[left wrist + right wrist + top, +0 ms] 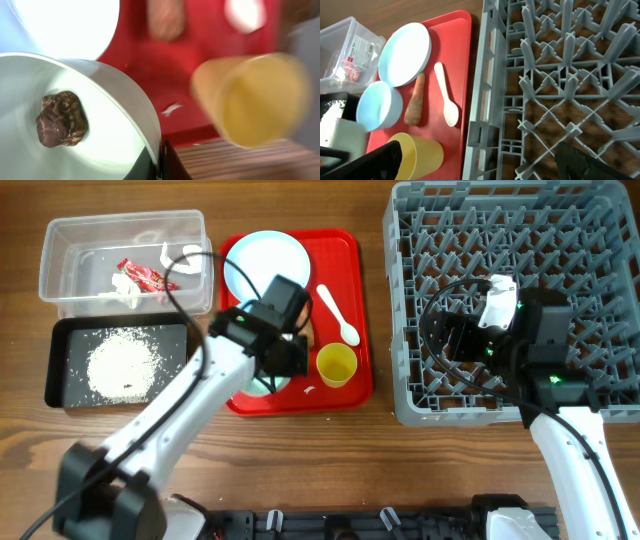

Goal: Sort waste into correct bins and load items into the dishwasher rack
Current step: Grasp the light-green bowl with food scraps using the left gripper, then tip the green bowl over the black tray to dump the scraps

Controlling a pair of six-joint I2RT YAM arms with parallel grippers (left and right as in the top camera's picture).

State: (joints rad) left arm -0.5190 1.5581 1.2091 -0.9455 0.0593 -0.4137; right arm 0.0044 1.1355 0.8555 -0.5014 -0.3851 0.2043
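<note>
Only the left wrist view is showing a dark brown lump (61,119) inside the mint-green bowl (107,145) the left gripper (160,167) is pinching; the right gripper (480,165) is gaping over the grey plastic rack (487,90) edge.

L arm (170,405) stretches diagonally to the red tray (345,255). L gripper (272,368) is over the tray's near-left part, fingers pinched on the mint-green bowl (115,100) rim. R arm (572,435) is well right of the tray. R gripper (455,340) points toward it, fingers (370,160) wide apart, nothing btwn them.
</note>
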